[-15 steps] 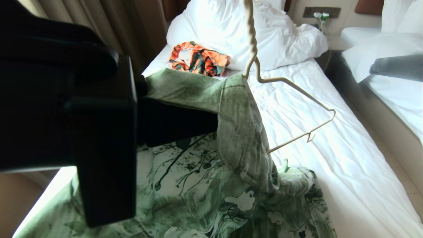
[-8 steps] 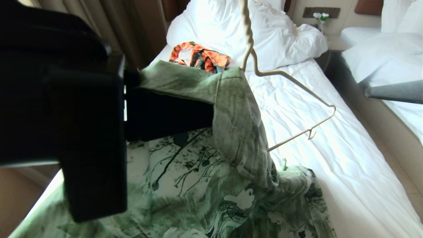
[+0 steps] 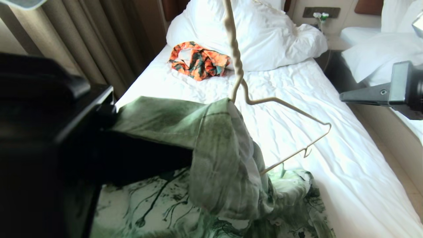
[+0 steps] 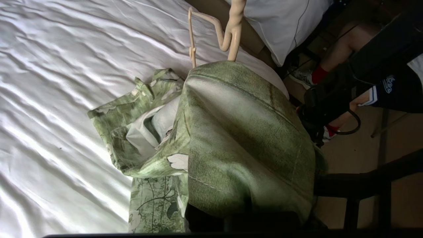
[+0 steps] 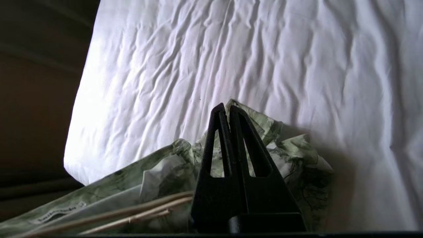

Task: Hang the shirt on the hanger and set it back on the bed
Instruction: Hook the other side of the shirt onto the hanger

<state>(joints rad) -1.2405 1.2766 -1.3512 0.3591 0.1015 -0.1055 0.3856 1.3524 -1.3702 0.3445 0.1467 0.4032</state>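
Observation:
The cream hanger hangs tilted above the bed, its hook running out of the top of the head view. The green and white shirt is draped over the hanger's left half and trails onto the sheet. The hanger's right shoulder is bare. My left gripper reaches under that draped cloth and carries the hanger; the shirt covers the grip itself. My right gripper is in the air at the right, beyond the bare hanger end, shut with nothing in it. In the right wrist view its shut tips point over crumpled shirt.
An orange and green floral garment lies by the white pillow and duvet. Curtains run along the bed's left side. A second white bed stands across a narrow floor gap. A person's legs show beyond the bed.
My left arm has drawn back slightly to the left, taking the shirt and hanger along. My right gripper has come further in from the right edge.

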